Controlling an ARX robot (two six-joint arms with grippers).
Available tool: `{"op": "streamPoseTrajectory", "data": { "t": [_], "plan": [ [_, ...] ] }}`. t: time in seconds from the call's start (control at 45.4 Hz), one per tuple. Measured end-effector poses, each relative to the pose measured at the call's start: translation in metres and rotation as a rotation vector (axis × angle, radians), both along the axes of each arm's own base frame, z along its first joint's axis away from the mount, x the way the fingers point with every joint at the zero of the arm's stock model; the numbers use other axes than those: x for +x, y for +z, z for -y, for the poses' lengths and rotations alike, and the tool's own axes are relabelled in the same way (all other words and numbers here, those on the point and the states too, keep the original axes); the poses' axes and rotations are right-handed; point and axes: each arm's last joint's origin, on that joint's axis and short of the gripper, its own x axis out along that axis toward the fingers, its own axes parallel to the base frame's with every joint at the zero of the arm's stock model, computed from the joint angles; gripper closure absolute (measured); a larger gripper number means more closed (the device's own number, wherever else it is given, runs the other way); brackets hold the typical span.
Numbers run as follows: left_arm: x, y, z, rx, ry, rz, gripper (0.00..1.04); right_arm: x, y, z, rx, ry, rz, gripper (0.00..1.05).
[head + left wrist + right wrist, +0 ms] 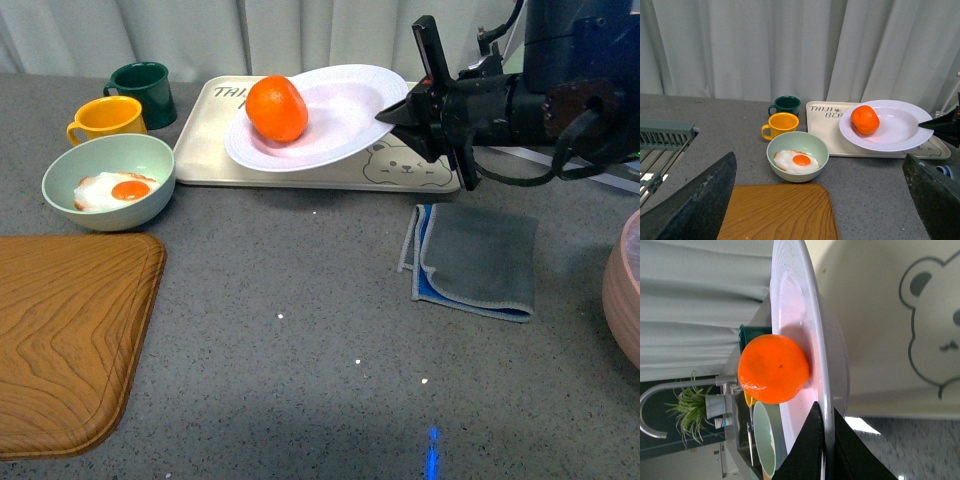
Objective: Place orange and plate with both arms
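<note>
The white plate (340, 125) hangs tilted just above the cream bear tray (200, 150), its right rim pinched in my right gripper (392, 113), which is shut on it. The orange (277, 108) rests inside the plate toward its lower left side. The right wrist view shows the black fingertips (807, 440) clamping the plate's rim (816, 340) with the orange (773, 369) beyond. In the left wrist view the plate (900, 127) and orange (865, 120) sit far right; my left gripper (817, 205) is open above the wooden board (780, 212), holding nothing.
A pale green bowl (108, 182) with a fried egg, a yellow mug (108, 118) and a dark green mug (145, 92) stand left of the tray. A folded grey cloth (473, 258) lies at right; a pink bowl's edge (625, 290) is at far right. Curtains behind.
</note>
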Motion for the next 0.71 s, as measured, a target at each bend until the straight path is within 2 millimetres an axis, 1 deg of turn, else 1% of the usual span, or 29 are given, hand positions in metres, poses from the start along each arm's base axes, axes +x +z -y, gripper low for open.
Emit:
{"op": "streamPoseTrajectory", "data": {
  "t": [0.066,0.088,0.11,0.176,0.198,0.242,0.353,0.397,0.419,0.463,0.485,0.507,0.529,0.573,0.617,0.639,0.661,0.683,0.705],
  "plan": [
    [0.000,0.000,0.000,0.000,0.000,0.000,0.07,0.022,-0.005,-0.003,0.005,-0.009,-0.008,1.04],
    [0.000,0.000,0.000,0.000,0.000,0.000,0.07,0.025,-0.006,-0.003,0.004,-0.010,-0.008,1.04],
    [0.000,0.000,0.000,0.000,0.000,0.000,0.07,0.033,-0.007,-0.004,-0.001,-0.014,-0.011,1.04],
    [0.000,0.000,0.000,0.000,0.000,0.000,0.07,0.051,-0.007,-0.008,-0.034,-0.026,-0.017,1.04],
    [0.000,0.000,0.000,0.000,0.000,0.000,0.07,0.053,-0.006,-0.008,-0.039,-0.028,-0.018,1.03],
    [0.000,0.000,0.000,0.000,0.000,0.000,0.07,0.057,-0.004,-0.009,-0.075,-0.039,-0.014,0.99],
    [0.000,0.000,0.000,0.000,0.000,0.000,0.07,0.057,0.002,-0.008,-0.188,-0.047,0.035,0.85],
    [0.000,0.000,0.000,0.000,0.000,0.000,0.07,0.054,0.007,-0.007,-0.238,-0.049,0.083,0.78],
    [0.000,0.000,0.000,0.000,0.000,0.000,0.07,0.053,0.008,-0.007,-0.259,-0.058,0.094,0.76],
    [0.000,0.000,0.000,0.000,0.000,0.000,0.07,0.046,0.014,-0.006,-0.342,-0.062,0.138,0.69],
    [0.000,0.000,0.000,0.000,0.000,0.000,0.07,0.040,0.020,-0.004,-0.377,-0.056,0.169,0.63],
    [0.000,0.000,0.000,0.000,0.000,0.000,0.07,0.038,0.021,-0.004,-0.388,-0.050,0.183,0.62],
    [0.000,0.000,0.000,0.000,0.000,0.000,0.07,0.031,0.028,-0.004,-0.437,-0.043,0.236,0.56],
    [0.000,0.000,0.000,0.000,0.000,0.000,0.07,0.022,0.038,-0.003,-0.503,-0.053,0.293,0.49],
    [0.000,0.000,0.000,0.000,0.000,0.000,0.07,0.014,0.044,-0.002,-0.567,-0.073,0.353,0.45],
    [0.000,0.000,0.000,0.000,0.000,0.000,0.07,0.006,0.051,0.000,-0.672,-0.140,0.470,0.49],
    [0.000,0.000,0.000,0.000,0.000,0.000,0.07,0.000,0.056,0.001,-0.739,-0.203,0.545,0.52],
    [0.000,0.000,0.000,0.000,0.000,0.000,0.07,-0.011,0.062,0.006,-0.823,-0.299,0.627,0.58],
    [0.000,0.000,0.000,0.000,0.000,0.000,0.07,-0.019,0.065,0.009,-0.884,-0.341,0.680,0.61]
  ]
}}
